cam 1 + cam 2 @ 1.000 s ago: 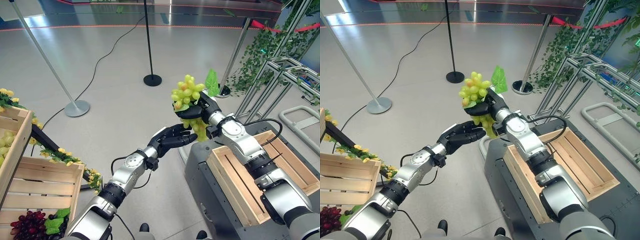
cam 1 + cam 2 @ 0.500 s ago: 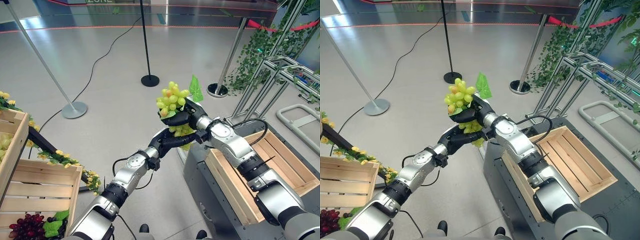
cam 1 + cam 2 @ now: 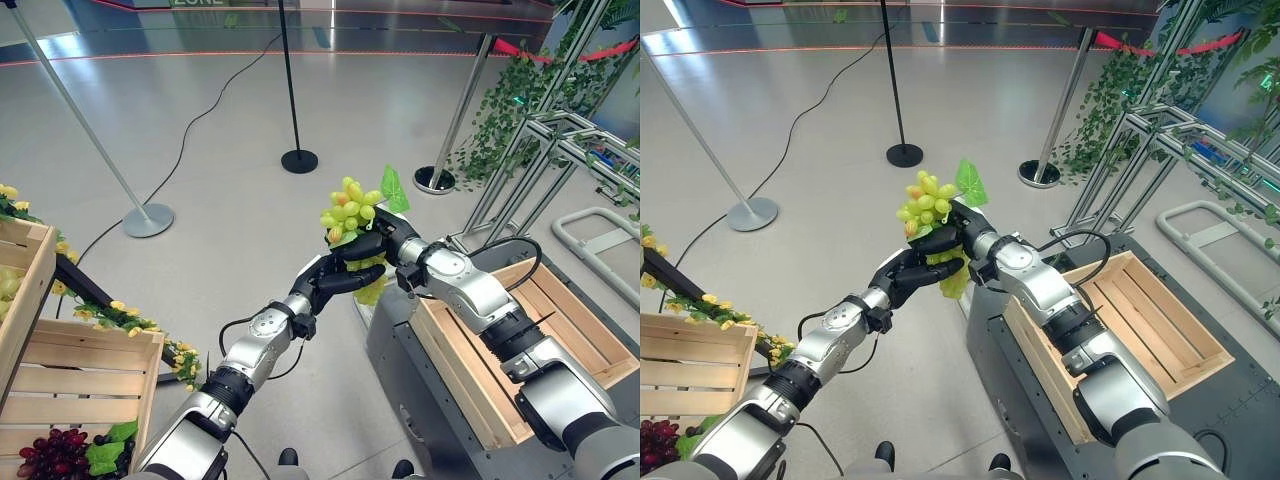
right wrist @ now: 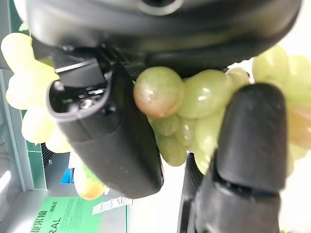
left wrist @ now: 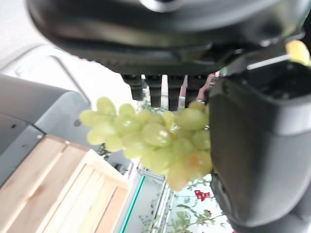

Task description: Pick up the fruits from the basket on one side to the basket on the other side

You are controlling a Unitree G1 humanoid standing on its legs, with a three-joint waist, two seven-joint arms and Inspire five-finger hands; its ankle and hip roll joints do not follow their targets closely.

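Currently green grape bunch [image 3: 352, 205], right hand [image 3: 375, 238] [image 3: 338, 278] curled on it, left hand open beneath: swing to wooden crate [image 3: 560, 330].

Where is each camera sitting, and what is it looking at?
Left eye view: on the head, looking down at the green grapes, with both arms and the left hand and right hand meeting at them.
Right eye view: beside it, same scene, with the wooden crate.
Left wrist view: along the left hand at the grapes and crate.
Right wrist view: along the right hand, curled round the grapes.
All four share the grapes.
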